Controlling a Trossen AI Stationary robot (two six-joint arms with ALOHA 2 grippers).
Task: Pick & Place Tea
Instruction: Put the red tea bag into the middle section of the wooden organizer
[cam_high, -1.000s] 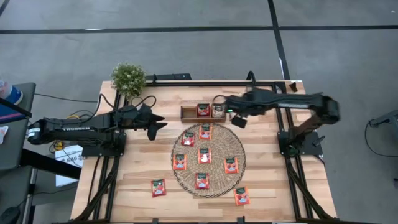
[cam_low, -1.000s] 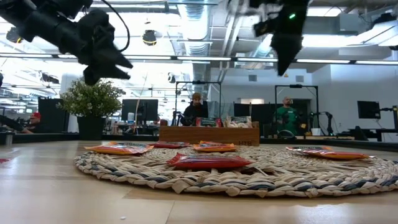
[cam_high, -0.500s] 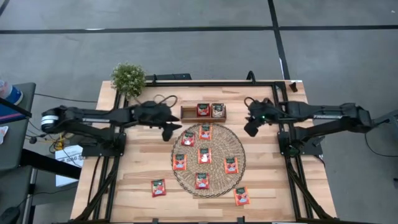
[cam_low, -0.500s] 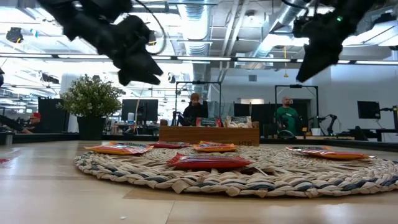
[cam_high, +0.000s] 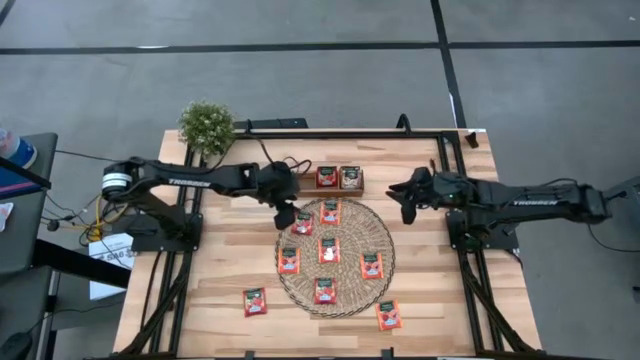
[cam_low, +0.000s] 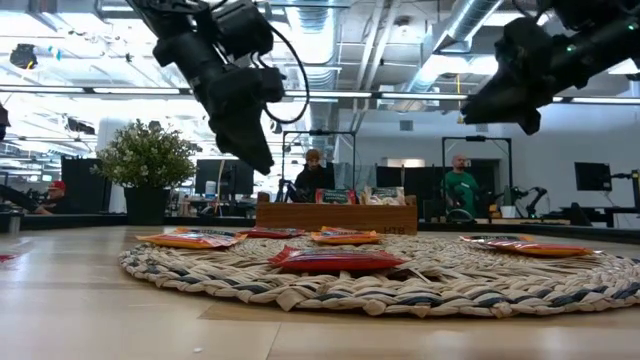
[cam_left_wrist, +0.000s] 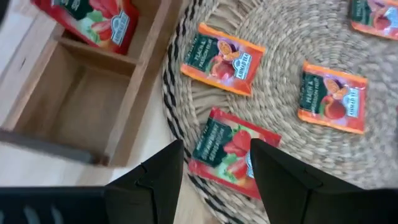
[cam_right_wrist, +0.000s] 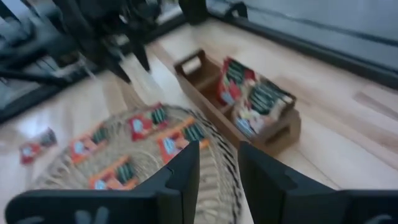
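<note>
Since each tea sachet is a thin, flat paper packet, I judge it will be very light, limp enough to bend, and slick enough to slide on the weave unless pinched across an edge or lifted corner. Nearest the front of the bench (cam_high: 200, 300) two red-orange sachets lie off the mat, one (cam_high: 255, 301) on bare wood and one (cam_high: 388, 314) at the mat's rim. On the round woven mat (cam_high: 385, 275) lie six more, and the left pincer (cam_left_wrist: 214, 168) hangs over its far-left edge with its fingers wide apart and empty, straddling one red sachet (cam_left_wrist: 231, 149) below; taking that one by its two long edges looks the best hold. Beyond the mat the wooden compartment tray (cam_high: 303, 181) holds two sachets standing up, one red (cam_high: 326, 177) and one paler (cam_high: 350, 177), its left compartment bare. Off to the right, the right pincer (cam_high: 408, 203) waits above the bench, fingers part-open with nothing between them.
</note>
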